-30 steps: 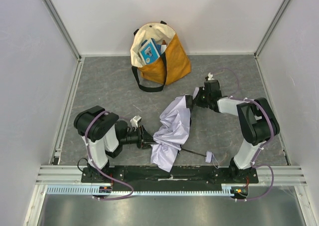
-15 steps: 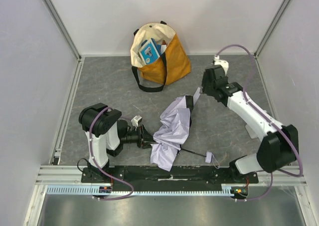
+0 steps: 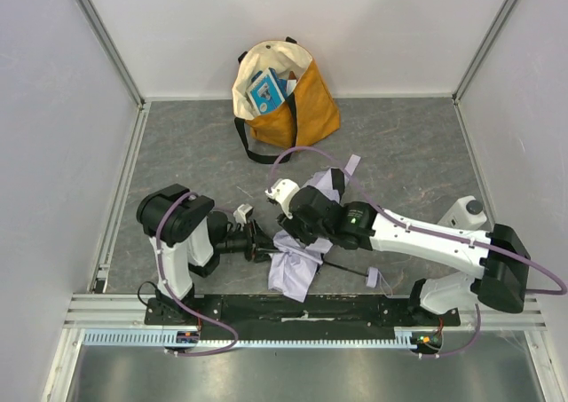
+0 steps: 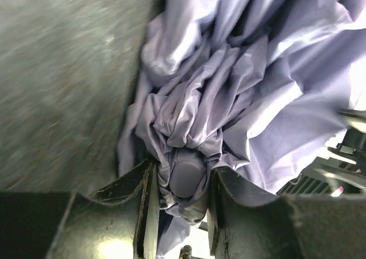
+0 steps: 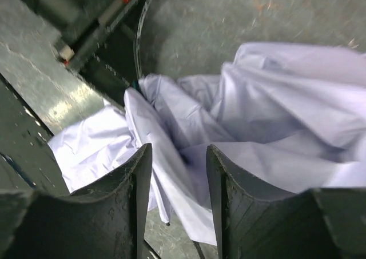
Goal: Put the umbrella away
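Observation:
The umbrella lies crumpled near the front edge, pale lavender fabric with a slim black shaft and a small strap pointing right. My left gripper reaches in from the left. In the left wrist view it is shut on the umbrella's rounded tip cap, wrapped in fabric. My right arm stretches across from the right, its gripper well above the middle of the canopy. In the right wrist view its jaws stand open above loose folds of the umbrella, not pinching them.
A mustard-and-cream tote bag stands open at the back, with blue boxes inside and a black strap trailing on the floor. A metal rail runs along the near edge. White walls close in the left, right and back.
The right gripper let go of the canopy's far end, opened, and swung up and left over the middle of the umbrella. The left gripper has kept its hold and place.

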